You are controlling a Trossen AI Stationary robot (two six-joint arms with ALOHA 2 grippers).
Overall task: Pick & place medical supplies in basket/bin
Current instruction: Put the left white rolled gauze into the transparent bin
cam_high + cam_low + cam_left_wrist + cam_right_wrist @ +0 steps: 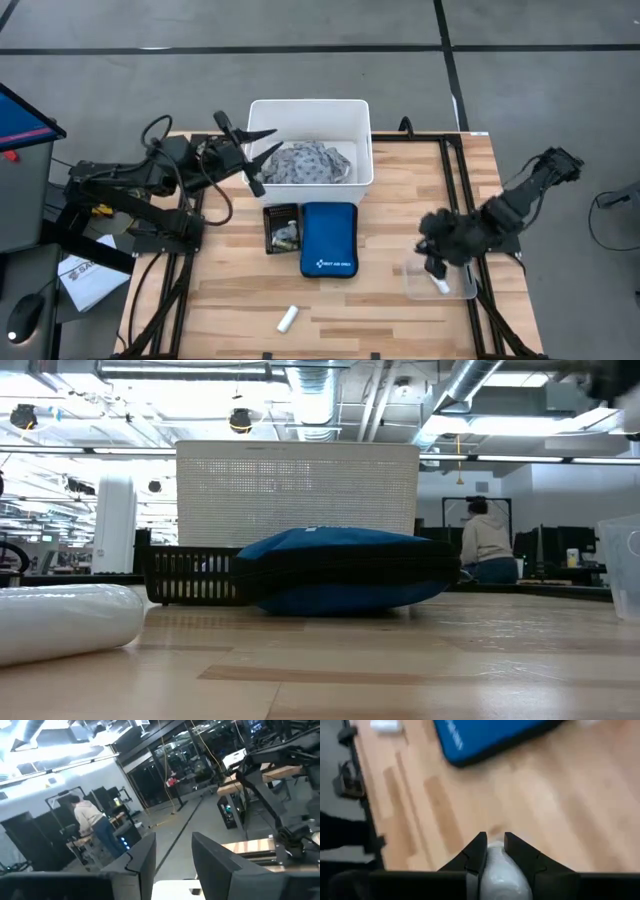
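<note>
With my right gripper (491,851) pinched on a white roll (500,872) near the table's right edge, I judge the release by the clear tray comes next.

One white bin (362,140), one cloth (308,162), two white rolls (287,319) (441,285), one blue pouch (328,238), one black basket (281,229), one clear tray (462,291).
</note>
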